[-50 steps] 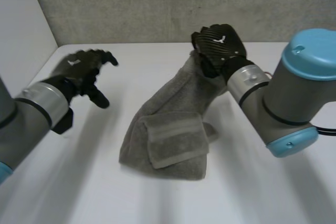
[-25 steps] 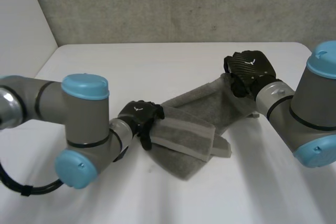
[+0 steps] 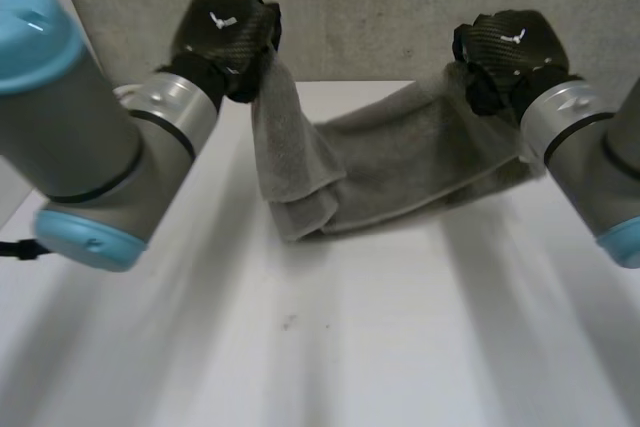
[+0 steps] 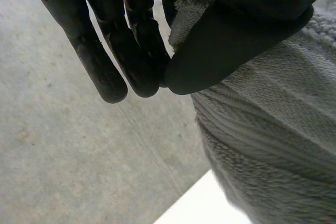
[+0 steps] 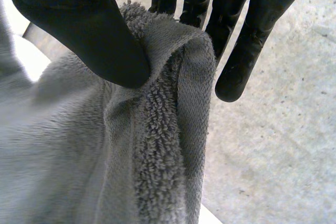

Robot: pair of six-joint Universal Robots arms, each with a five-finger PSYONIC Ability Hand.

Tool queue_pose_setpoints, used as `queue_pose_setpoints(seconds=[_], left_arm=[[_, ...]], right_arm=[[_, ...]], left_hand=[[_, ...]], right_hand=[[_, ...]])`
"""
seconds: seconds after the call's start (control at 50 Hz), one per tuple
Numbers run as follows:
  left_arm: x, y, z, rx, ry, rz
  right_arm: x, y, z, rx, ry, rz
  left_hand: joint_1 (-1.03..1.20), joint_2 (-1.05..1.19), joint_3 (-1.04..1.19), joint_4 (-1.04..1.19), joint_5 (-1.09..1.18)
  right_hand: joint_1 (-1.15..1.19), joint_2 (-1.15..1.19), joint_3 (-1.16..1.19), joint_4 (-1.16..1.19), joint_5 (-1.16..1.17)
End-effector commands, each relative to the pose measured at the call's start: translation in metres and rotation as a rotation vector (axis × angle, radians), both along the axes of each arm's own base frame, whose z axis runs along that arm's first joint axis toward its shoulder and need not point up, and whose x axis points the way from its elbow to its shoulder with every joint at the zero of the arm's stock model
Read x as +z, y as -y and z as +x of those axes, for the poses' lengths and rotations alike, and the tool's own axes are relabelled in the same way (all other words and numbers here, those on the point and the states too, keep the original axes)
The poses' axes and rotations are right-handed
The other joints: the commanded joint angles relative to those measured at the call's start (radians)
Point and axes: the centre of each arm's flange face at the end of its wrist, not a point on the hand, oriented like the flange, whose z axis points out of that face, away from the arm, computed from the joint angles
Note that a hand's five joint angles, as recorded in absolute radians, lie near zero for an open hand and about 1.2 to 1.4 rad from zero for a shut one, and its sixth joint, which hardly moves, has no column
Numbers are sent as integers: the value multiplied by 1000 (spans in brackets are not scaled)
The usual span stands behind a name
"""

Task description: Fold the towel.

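fingers (image 4: 131,51) and thumb of our left hand (image 3: 222,35) are pinching one end of the towel (image 3: 400,162), our right hand (image 3: 510,47) is pinching the other, we're hanging it sagging over the table (image 3: 350,347), and we're judging it soft, floppy, light: corners being the best hold.

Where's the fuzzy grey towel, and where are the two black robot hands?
Fuzzy grey towel (image 3: 400,162): head view, on its sagging middle between the hands.
Black left hand (image 3: 222,32): head view, on the back of the hand.
Black right hand (image 3: 505,47): head view, on the back of the hand.
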Motion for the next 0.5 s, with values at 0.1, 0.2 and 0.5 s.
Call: queue_pose_setpoints(seconds=[0.1,0.2,0.5], left_arm=[[-7,-33,45,-21,91,208],[-14,-14,62,19,71,250],[-131,61,69,104,163,501]], right_arm=[[21,-35,-24,0,-333,160],[31,-26,-25,-17,-302,125],[-87,48,15,-9,-246,192]], left_hand=[[221,183,183,183,186],[221,183,183,183,186],[162,125,125,125,127]], right_hand=[[482,234,213,205,267],[482,234,213,205,267],[482,234,213,205,267]])
